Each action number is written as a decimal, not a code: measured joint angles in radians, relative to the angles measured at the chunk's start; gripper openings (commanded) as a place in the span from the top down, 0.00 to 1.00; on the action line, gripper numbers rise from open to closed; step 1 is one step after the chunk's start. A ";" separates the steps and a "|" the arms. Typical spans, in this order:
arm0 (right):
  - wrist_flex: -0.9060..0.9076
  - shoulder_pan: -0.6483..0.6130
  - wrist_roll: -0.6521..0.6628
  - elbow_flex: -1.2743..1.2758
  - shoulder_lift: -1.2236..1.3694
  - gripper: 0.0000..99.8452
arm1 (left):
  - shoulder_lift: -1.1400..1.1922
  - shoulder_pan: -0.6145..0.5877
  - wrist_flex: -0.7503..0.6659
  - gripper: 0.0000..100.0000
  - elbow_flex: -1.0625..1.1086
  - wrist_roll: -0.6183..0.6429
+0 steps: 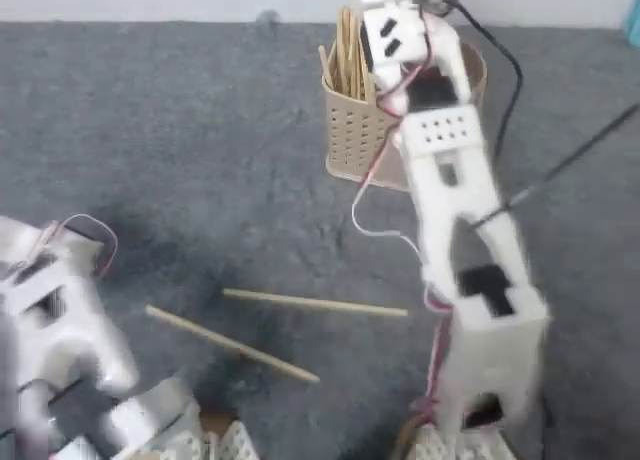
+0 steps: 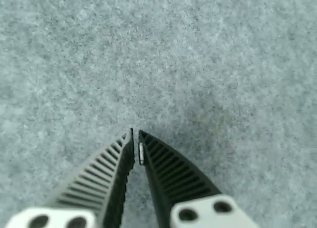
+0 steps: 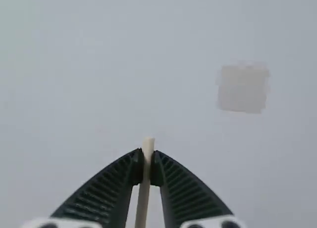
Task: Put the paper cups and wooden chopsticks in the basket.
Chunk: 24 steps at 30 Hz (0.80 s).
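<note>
A tan perforated basket [image 1: 360, 130] stands at the back of the grey carpet with several wooden chopsticks [image 1: 350, 55] upright in it. The right arm [image 1: 450, 170] is stretched over the basket. Its gripper [image 3: 147, 161] is shut on one wooden chopstick [image 3: 145, 183], whose tip sticks out past the fingertips toward a pale wall. Two more chopsticks [image 1: 315, 303] [image 1: 232, 344] lie flat on the carpet in front. The left gripper [image 2: 135, 139] is shut with nothing in it and hangs over bare carpet; the left arm [image 1: 60, 340] sits at the near left.
A brown rim [image 1: 478, 68] shows at the foot of the right arm. Black cables [image 1: 560, 165] run across the right side of the carpet. A pale square [image 3: 243, 87] marks the wall in the right wrist view.
</note>
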 measured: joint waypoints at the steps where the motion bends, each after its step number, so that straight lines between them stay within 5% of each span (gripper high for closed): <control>1: 0.000 0.009 0.000 -0.005 0.014 0.99 | 0.000 0.000 0.000 0.99 0.000 0.000; 8: 0.000 0.072 -0.101 0.115 -0.005 0.99 | 0.000 0.012 0.000 0.99 0.000 0.000; 19: -0.008 0.044 -0.172 0.764 -0.410 0.99 | 0.000 0.014 0.000 0.99 0.000 0.000; 24: -0.003 0.025 -0.172 0.876 -0.496 0.85 | 0.000 0.017 0.000 0.99 0.000 0.000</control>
